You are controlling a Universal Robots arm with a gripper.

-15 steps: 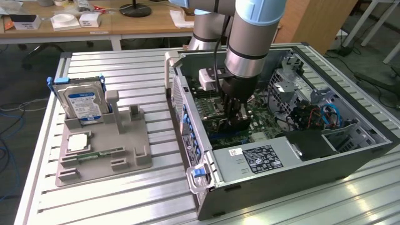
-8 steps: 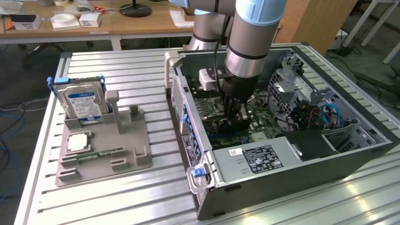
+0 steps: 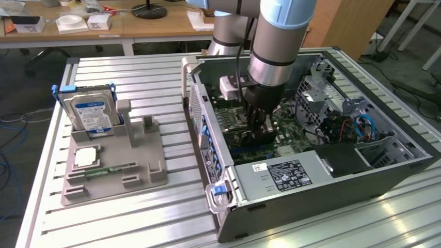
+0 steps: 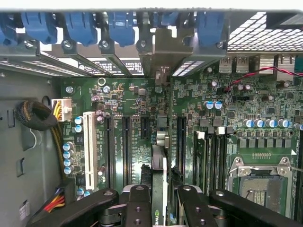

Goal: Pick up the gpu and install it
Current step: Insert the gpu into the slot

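My gripper (image 3: 260, 132) reaches down inside the open computer case (image 3: 331, 178), just above the green motherboard (image 4: 128, 101). In the wrist view its black fingers (image 4: 137, 208) are shut on the gpu (image 4: 160, 156), which I see edge-on as a thin upright card. The card's silver end bracket (image 4: 163, 52) stands against the case's rear wall between the blue slot latches. The card lines up along the motherboard between the long black expansion slots (image 4: 125, 142). I cannot tell whether its edge is seated or hovering.
A grey fixture (image 3: 117, 175) on the slatted table at the exterior view's left holds a silver hard drive with a blue label (image 3: 90, 111) and a slim green memory stick (image 3: 103, 170). In the case are a power supply (image 3: 282, 173), a CPU socket (image 4: 258, 182) and cable bundles (image 4: 35, 116).
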